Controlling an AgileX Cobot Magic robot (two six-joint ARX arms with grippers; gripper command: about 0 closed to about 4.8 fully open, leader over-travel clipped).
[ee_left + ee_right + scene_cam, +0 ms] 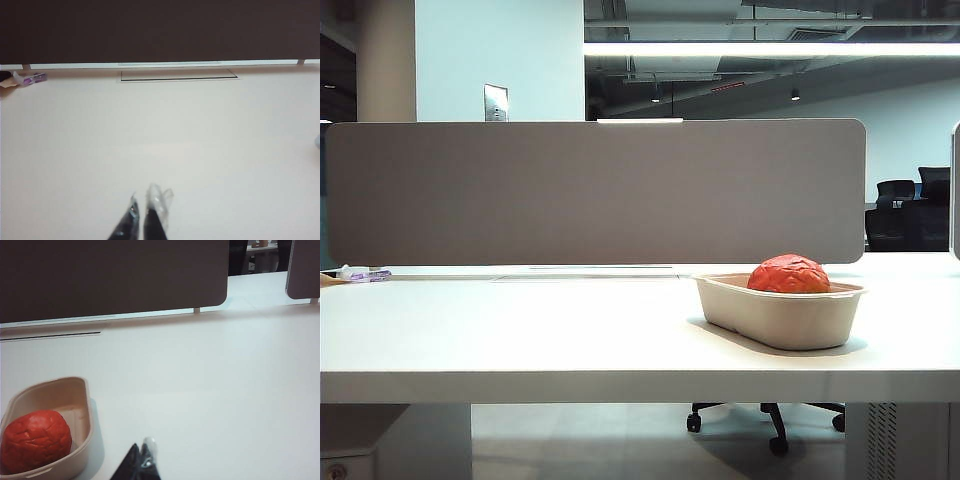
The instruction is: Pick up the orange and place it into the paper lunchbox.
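Orange (789,274) sits inside the paper lunchbox (782,322) on the white table (520,340). Left gripper (145,216) clenched, empty, over bare table — right gripper (142,455) clenched, empty, well back from the lunchbox.

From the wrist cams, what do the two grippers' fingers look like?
Left gripper: two slim black fingers tapering to clear, glossy plastic-looking tips. Right gripper: the same dark, narrow fingers with a pale translucent tip. No cables or markings show, and neither arm appears in the exterior view.
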